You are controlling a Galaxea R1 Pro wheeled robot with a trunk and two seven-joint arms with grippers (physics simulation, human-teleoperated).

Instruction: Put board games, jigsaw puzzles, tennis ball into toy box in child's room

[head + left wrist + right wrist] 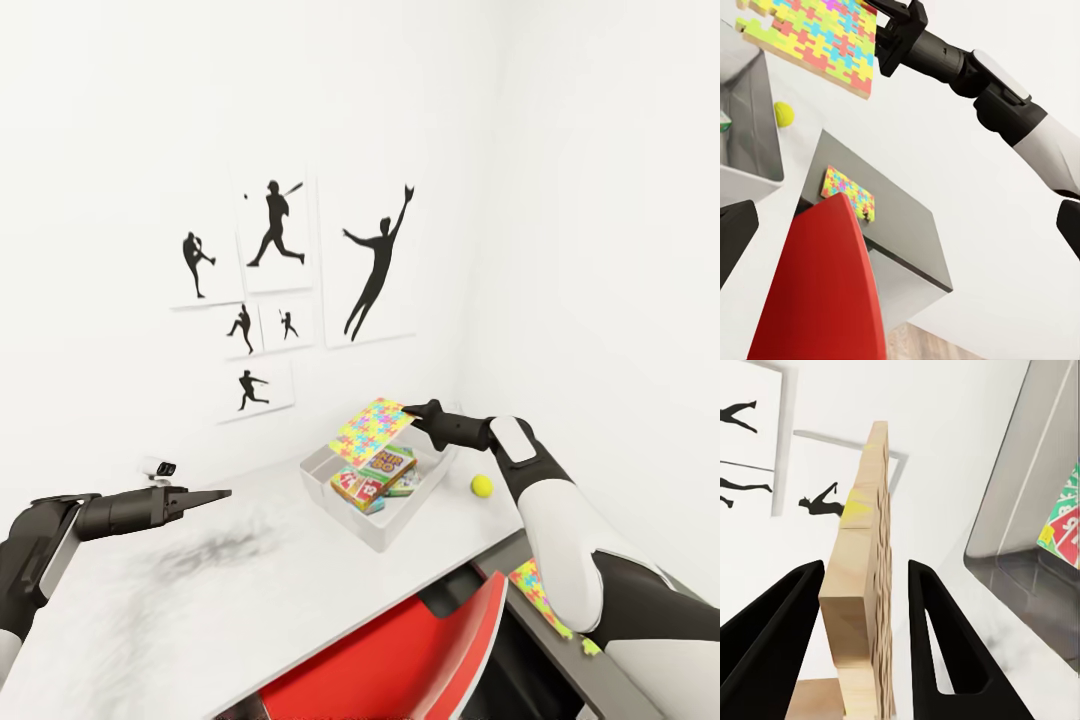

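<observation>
White walls meet in a corner hung with black silhouette pictures [290, 280], and below them runs the white table [200, 590]. Over the toy box [385, 535] I hold a jigsaw puzzle [372, 430] tilted in the air, my right gripper [418, 413] pinching its edge; along those fingers [772, 645] I see the wooden edge of the sheet standing between them, with a sliver of space on either side. Inside the grey bin lie the board games [375, 480], the green-yellow one on top. Just beside the bin, on the white top, sits the tennis ball [482, 485]. A second jigsaw puzzle [540, 595] lies flat on the lower dark grey section [900, 225], near my right arm. A red chair [400, 660] stands tucked against the desk. My left gripper [215, 494] hovers well apart over the bare tabletop, jaws wide open, holding nothing
</observation>
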